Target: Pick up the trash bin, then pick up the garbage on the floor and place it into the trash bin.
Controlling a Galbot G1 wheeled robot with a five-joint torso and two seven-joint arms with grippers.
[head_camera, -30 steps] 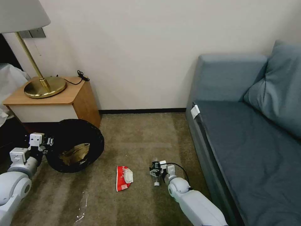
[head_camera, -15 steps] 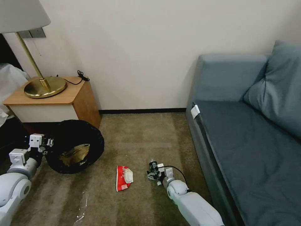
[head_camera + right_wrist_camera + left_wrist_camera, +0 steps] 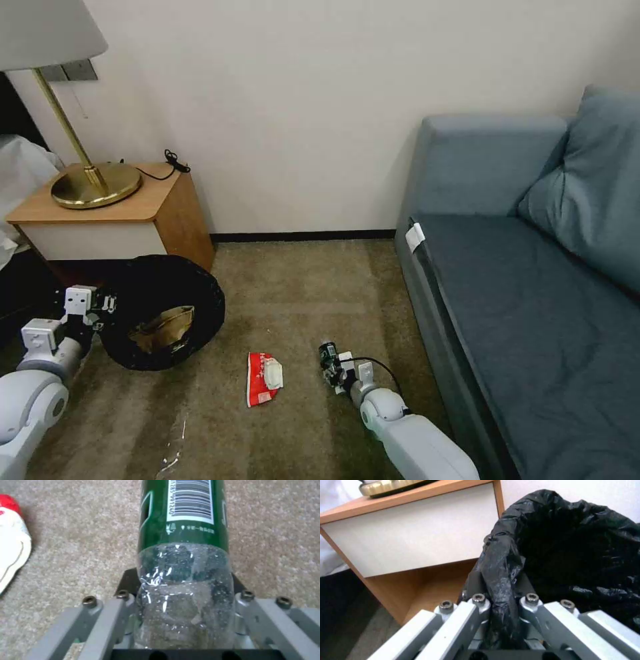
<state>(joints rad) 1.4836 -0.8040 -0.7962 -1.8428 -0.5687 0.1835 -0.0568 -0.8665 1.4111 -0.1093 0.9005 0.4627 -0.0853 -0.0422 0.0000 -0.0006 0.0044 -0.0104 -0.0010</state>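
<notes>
Grey-brown carpet [image 3: 300, 280] runs from the wall to a blue sofa [image 3: 533, 280]. Low over it, the right gripper [image 3: 331, 363] is clamped on a clear bottle [image 3: 183, 555] with a green label, just beside a red-and-white wrapper [image 3: 263, 378] lying flat. At the left, the left gripper [image 3: 100, 308] pinches the black-bagged rim of the trash bin [image 3: 160, 310], which tilts toward the camera with brown paper [image 3: 160, 328] inside, by a wooden nightstand [image 3: 127, 213].

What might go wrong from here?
The right tool grips the smooth clear bottle near one end, so it may slip or swing. The left tool pinches the trash bin by its thin black liner, which might tear or slide off.
</notes>
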